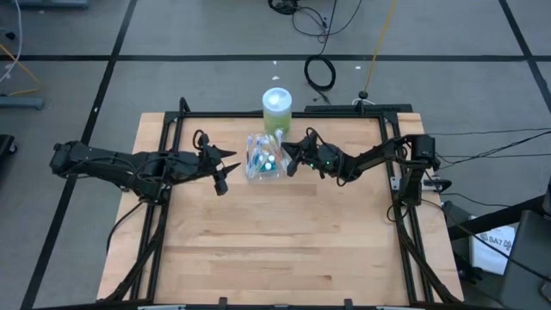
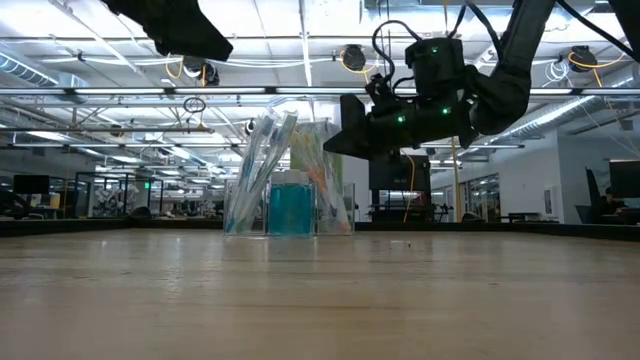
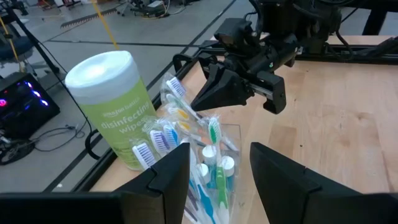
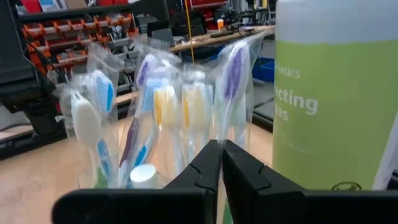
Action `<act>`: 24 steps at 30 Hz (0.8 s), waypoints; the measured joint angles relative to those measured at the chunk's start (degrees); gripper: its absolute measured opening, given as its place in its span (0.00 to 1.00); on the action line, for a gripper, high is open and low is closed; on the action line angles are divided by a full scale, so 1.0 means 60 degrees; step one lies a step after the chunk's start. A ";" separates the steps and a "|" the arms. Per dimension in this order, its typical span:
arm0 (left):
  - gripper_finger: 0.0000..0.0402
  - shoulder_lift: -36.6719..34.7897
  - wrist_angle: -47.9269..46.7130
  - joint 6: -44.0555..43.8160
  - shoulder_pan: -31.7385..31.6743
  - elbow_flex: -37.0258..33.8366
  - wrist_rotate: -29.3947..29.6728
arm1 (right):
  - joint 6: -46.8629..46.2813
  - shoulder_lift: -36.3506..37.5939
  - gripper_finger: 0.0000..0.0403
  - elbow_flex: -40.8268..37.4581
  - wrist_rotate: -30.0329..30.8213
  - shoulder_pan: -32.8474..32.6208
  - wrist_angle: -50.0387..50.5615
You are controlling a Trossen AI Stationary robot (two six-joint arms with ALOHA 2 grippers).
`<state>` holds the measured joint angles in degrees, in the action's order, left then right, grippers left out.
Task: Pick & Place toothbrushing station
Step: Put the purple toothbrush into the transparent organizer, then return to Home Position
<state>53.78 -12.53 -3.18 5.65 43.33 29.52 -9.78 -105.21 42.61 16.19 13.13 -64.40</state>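
Pincer right [image 1: 291, 160] closed beside cup [image 1: 263, 165] | pincer left [image 1: 225, 169] spread

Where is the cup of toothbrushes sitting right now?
In the high view, the cup of toothbrushes stands near the table's far edge, just in front of the green wipes canister, between the left hand and right hand.

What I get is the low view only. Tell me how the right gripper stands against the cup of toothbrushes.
Observer: In the low view, the right gripper sits at the right side of the cup, fingers shut, tips near the toothbrushes.
Operator: Report the left gripper.
Observer: The left gripper is open, left of the cup and apart from it.
Operator: Say what stands behind the cup.
Observer: A green wipes canister, close behind it at the table's far edge.
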 joint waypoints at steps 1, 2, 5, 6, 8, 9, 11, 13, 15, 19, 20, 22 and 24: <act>0.44 0.0000 -0.0028 0.0000 0.0000 0.0000 0.0000 | 0.0000 0.0000 0.04 0.0000 -0.0001 0.0000 0.0073; 0.44 0.0000 -0.0053 -0.0003 0.0000 0.0000 0.0000 | 0.0001 0.0000 0.06 0.0000 -0.0001 0.0000 0.0145; 0.44 0.0000 -0.0176 -0.0062 0.0000 0.0000 -0.0007 | 0.0001 0.0000 0.12 0.0000 -0.0001 -0.0011 0.0200; 0.44 0.0000 -0.0195 -0.0062 0.0000 0.0000 -0.0007 | 0.0002 0.0000 0.15 0.0000 -0.0001 -0.0015 0.0207; 0.44 0.0000 -0.0201 -0.0067 0.0007 0.0000 -0.0007 | 0.0001 0.0000 0.20 0.0000 -0.0001 -0.0018 0.0204; 0.44 0.0000 -0.0201 -0.0090 0.0007 0.0000 -0.0007 | 0.0001 0.0009 0.22 0.0000 -0.0002 -0.0018 0.0203; 0.44 0.0000 -0.0207 -0.0102 0.0017 0.0000 -0.0007 | 0.0043 0.0176 0.27 -0.0005 0.0001 -0.0065 0.0357; 0.44 -0.0101 -0.0314 -0.0102 0.0071 0.0000 -0.0009 | 0.0356 0.0487 0.32 -0.0004 0.0000 -0.0141 0.0760; 0.44 -0.0341 -0.0388 -0.0106 0.0150 0.0000 -0.0011 | 0.0651 0.0911 0.36 -0.0004 0.0038 -0.0231 0.1664; 0.44 -0.0996 -0.0552 -0.0022 0.0357 0.0000 -0.0015 | 0.0751 0.2024 0.42 -0.0005 0.0043 -0.0442 0.3602; 0.44 -0.1215 -0.0584 0.0023 0.0402 0.0000 -0.0012 | 0.0751 0.2361 0.43 -0.0004 0.0046 -0.0507 0.4107; 0.44 -0.1743 -0.0814 0.0044 0.0474 0.0000 -0.0013 | 0.0781 0.3064 0.45 -0.0004 0.0016 -0.0658 0.5120; 0.44 -0.2277 -0.1124 0.0050 0.0571 0.0000 -0.0009 | 0.0869 0.3816 0.45 -0.0004 -0.0001 -0.0846 0.6003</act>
<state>40.12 -19.28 -2.88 9.08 43.33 29.47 -4.57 -82.32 42.59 16.19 8.05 -28.38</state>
